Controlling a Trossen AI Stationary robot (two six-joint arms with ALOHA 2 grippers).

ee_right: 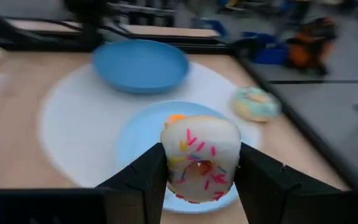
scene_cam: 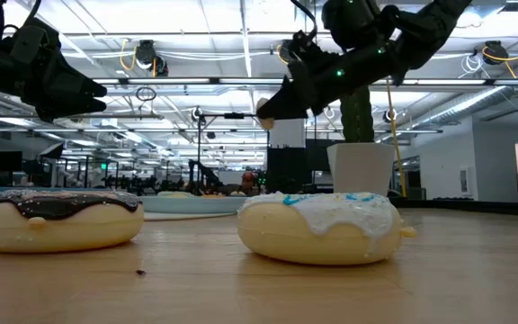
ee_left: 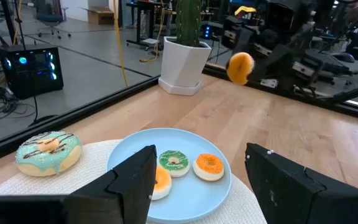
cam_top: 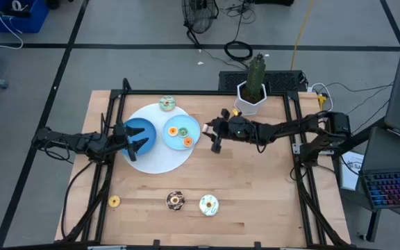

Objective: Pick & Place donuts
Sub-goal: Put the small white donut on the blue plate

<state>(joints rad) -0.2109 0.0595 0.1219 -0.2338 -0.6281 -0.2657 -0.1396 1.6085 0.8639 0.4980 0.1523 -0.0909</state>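
3 small donuts [cam_top: 179,132] lie on your light blue plate [cam_top: 194,125], which sits on a white round mat [cam_top: 160,158] beside the dark blue bowl [cam_top: 139,128]. Your right hand [cam_top: 217,137] hangs just beside the plate, clamped on a white donut with pink sprinkles [ee_right: 200,155]. Your left hand [cam_top: 139,137] rests at the bowl, fingers apart, holding nothing. A mint donut [cam_top: 167,104] sits at the mat's far edge; a yellow donut [cam_top: 114,201], a chocolate donut [cam_top: 176,201] and a white-iced donut [cam_top: 208,205] lie on the near tabletop [cam_top: 255,194]

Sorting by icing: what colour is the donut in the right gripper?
White icing with pink sprinkles on the donut clamped in the right gripper; the right wrist view shows it best.
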